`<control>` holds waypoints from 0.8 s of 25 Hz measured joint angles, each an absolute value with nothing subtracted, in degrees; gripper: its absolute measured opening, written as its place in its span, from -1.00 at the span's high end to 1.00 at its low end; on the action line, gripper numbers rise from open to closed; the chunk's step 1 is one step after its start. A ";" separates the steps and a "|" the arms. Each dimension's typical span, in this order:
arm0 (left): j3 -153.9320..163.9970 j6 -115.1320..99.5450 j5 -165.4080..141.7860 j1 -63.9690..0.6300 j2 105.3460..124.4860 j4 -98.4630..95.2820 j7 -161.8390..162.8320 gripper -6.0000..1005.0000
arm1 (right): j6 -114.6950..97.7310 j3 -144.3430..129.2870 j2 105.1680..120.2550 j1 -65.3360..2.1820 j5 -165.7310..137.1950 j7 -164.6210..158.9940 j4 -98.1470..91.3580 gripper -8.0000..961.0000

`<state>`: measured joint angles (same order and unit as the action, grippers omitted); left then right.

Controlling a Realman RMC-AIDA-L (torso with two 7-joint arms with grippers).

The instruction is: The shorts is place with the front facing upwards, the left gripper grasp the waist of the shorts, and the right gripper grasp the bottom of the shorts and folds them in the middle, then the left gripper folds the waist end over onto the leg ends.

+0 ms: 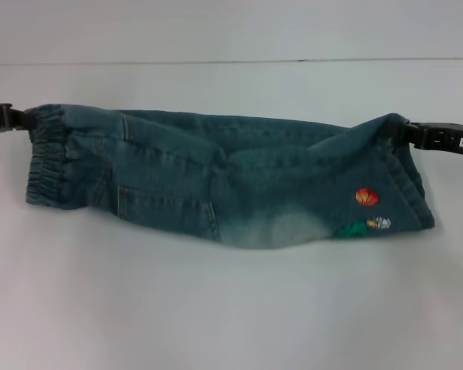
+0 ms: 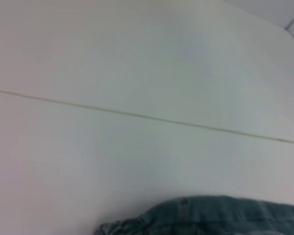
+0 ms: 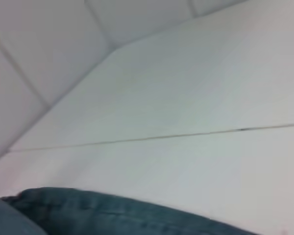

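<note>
Hanging folded between left end effector (image 1: 21, 118) and right end effector (image 1: 405, 129), shorts (image 1: 231, 185).

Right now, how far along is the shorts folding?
Done: the shorts are folded lengthwise. In hand: left gripper holds the waist, right gripper the leg ends, far edge lifted. Left: folding the waist onto the leg ends.

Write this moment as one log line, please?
shorts: stretched between grippers | left gripper: shut on waist | right gripper: shut on leg ends
</note>
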<state>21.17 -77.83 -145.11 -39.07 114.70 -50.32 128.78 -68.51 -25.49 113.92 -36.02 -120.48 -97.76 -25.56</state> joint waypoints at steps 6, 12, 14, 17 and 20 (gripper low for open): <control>21.20 -72.66 -145.16 -39.12 115.10 -48.90 128.81 0.83 | -61.98 -25.83 114.40 -37.24 -120.18 -97.57 -23.11 0.91; 23.95 -68.27 -145.50 -39.17 115.33 -47.28 128.84 0.83 | -57.82 -25.66 115.40 -38.50 -120.12 -97.48 -22.93 0.91; 24.94 -66.58 -145.50 -39.08 115.62 -47.22 128.85 0.82 | -56.01 -25.76 115.75 -38.98 -120.10 -97.47 -22.92 0.91; 26.29 -64.28 -145.50 -38.91 115.95 -47.21 128.85 0.82 | -55.29 -25.79 115.95 -39.19 -120.10 -97.47 -22.91 0.91; 27.70 -62.50 -145.50 -38.75 116.22 -47.20 128.85 0.82 | -51.96 -25.62 116.83 -40.15 -120.05 -97.14 -22.88 0.91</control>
